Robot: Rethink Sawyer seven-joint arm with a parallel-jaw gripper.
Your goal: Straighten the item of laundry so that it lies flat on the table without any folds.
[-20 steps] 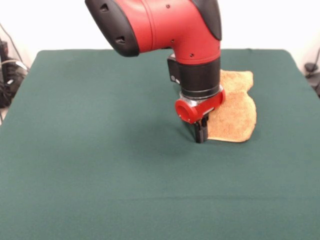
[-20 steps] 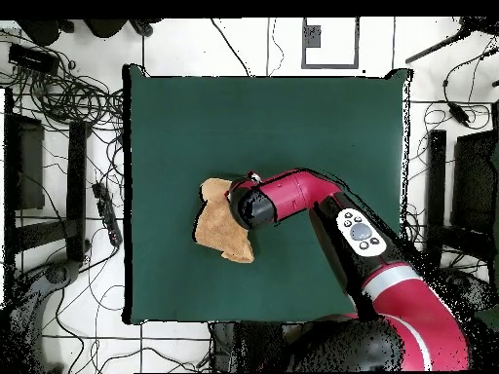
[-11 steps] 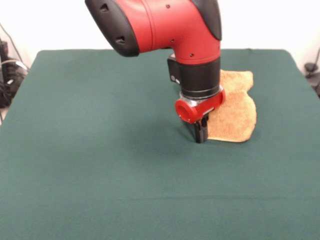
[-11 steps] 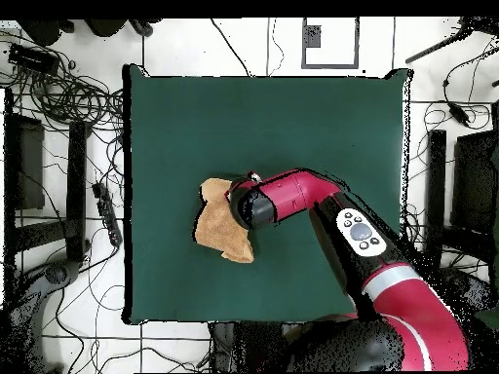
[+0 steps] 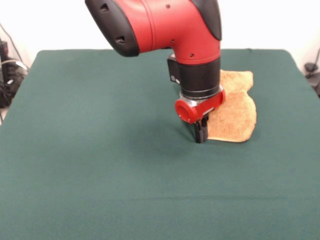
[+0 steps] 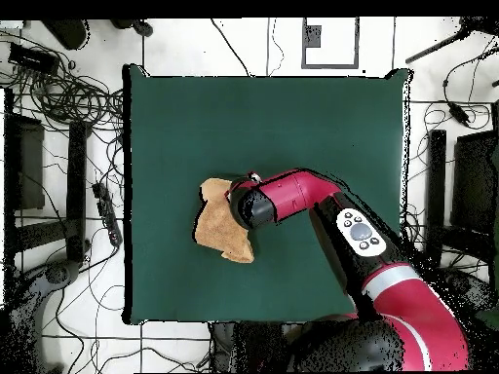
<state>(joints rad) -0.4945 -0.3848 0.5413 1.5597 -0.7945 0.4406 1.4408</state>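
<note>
Staying put since before, gripper (image 5: 201, 135) pinches towel (image 5: 235, 110) edge on table (image 5: 100, 150).

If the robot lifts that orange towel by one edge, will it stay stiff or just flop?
Probably flop: the towel already lies in a wavy, uneven outline on the table. Its fuzzy terry surface likely drags rather than slides. It looks thin, so likely light for the gripper.

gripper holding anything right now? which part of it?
Cannot tell for sure. The end effector is down at the table, closed at the near left corner of the towel; the pinch itself is hidden.
</note>
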